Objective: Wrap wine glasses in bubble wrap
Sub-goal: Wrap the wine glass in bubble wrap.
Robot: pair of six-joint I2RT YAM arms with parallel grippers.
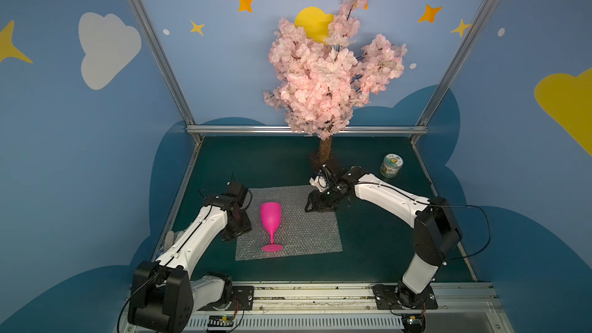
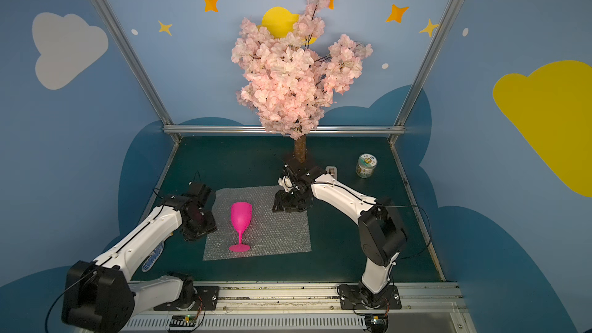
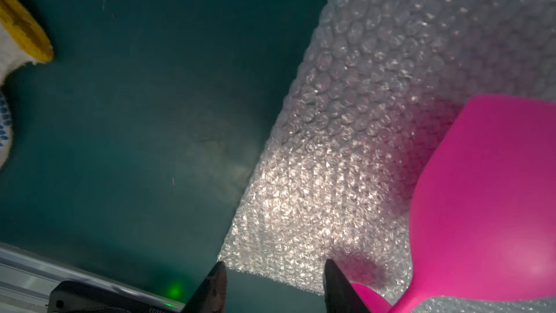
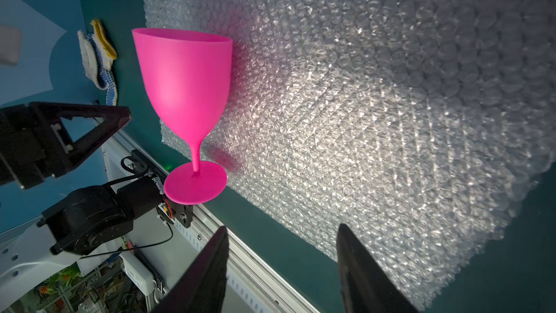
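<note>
Dark green desk (image 1: 272,161), starry blue backdrop (image 1: 224,59), hot-pink goblet (image 1: 270,219) on bubble wrap sheet (image 1: 307,235), left hand (image 3: 275,269) spread by its left edge, right hand (image 4: 282,230) spread over its far right corner.

Both top views high, looking down, wrist views close, all sharing the bubble wrap (image 1: 307,235)

Down low, the left gripper (image 3: 275,266) hangs with jaws apart and nothing between them, right at a corner of the bubble wrap (image 3: 376,115). The pink goblet (image 3: 487,194) sits on the sheet, foot just beside one fingertip (image 3: 338,281). There's green table (image 3: 120,115), and a white-and-yellow glove (image 3: 21,34) at the edge.
</note>
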